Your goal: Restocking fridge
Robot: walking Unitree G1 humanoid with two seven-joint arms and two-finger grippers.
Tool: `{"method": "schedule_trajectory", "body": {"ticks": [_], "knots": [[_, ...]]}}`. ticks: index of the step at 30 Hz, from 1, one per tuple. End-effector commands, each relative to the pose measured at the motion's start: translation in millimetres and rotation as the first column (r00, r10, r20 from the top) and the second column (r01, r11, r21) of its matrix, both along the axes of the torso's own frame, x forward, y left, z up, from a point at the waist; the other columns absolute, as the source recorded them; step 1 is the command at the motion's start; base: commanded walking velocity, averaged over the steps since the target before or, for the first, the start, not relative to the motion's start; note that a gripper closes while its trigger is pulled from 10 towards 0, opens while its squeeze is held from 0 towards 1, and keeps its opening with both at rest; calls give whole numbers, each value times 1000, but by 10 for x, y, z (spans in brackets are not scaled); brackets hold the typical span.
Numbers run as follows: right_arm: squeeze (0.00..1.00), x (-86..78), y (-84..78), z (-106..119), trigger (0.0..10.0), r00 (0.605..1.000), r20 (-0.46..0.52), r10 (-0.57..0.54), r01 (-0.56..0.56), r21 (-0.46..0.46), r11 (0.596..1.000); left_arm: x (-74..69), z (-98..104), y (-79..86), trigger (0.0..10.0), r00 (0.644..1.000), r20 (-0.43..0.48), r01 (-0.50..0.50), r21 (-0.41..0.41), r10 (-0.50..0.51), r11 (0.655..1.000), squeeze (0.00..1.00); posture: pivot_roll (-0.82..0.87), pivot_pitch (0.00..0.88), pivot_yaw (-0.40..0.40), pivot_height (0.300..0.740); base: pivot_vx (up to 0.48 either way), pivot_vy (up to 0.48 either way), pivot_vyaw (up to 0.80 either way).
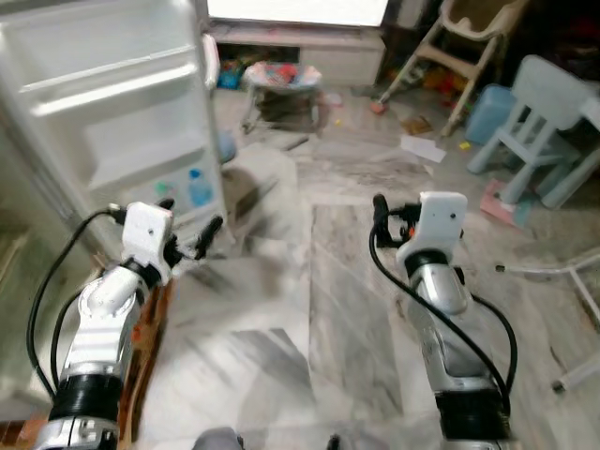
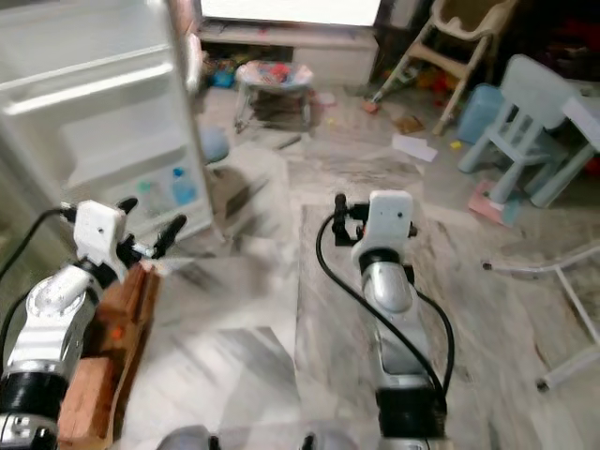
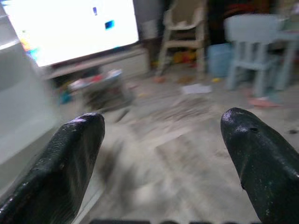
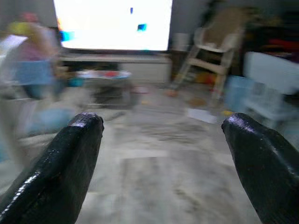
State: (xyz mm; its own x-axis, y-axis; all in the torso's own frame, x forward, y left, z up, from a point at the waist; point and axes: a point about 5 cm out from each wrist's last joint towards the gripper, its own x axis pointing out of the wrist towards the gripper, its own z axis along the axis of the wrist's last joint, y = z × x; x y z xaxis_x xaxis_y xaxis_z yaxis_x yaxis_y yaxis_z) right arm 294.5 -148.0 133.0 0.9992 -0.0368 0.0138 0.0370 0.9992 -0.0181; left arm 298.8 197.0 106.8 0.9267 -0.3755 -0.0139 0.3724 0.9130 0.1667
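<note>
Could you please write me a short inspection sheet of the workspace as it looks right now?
Surface: grey marble floor, bare ahead of the robot.
Job's things: open fridge door; blue-capped bottle on its lower shelf.
Clutter: paper, baby bouncer.
Grippers: left gripper and right gripper open, holding nothing.
Cables: black cable loops along the left arm.
Surroundings: blue child's chair, high chair, wooden piece.
</note>
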Motion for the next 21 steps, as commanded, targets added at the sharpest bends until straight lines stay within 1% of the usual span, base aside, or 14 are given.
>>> {"method": "schedule_trajectory", "body": {"ticks": [1,10,16,21], "knots": [[0,12,-28,35,10000,1000,12,-10,10,-3,1000,10,3,-86,10000,999,-5,32,15,-31,999,0,60,50,-51,740,450,0,-800],[0,-2,-36,21,10000,1000,9,-16,16,-5,1000,-9,-20,-102,10000,999,-25,24,6,-24,1000,0,32,42,-47,740,467,0,-800],[0,4,-38,50,10000,1000,18,-19,19,-11,1000,44,18,-106,10000,999,-19,27,10,-27,1000,0,19,44,-40,740,480,0,-800],[0,-9,-35,30,10000,1000,15,-19,19,-14,1000,53,32,-108,10000,999,-19,26,10,-26,1000,0,21,43,-41,740,480,0,-800]]}}
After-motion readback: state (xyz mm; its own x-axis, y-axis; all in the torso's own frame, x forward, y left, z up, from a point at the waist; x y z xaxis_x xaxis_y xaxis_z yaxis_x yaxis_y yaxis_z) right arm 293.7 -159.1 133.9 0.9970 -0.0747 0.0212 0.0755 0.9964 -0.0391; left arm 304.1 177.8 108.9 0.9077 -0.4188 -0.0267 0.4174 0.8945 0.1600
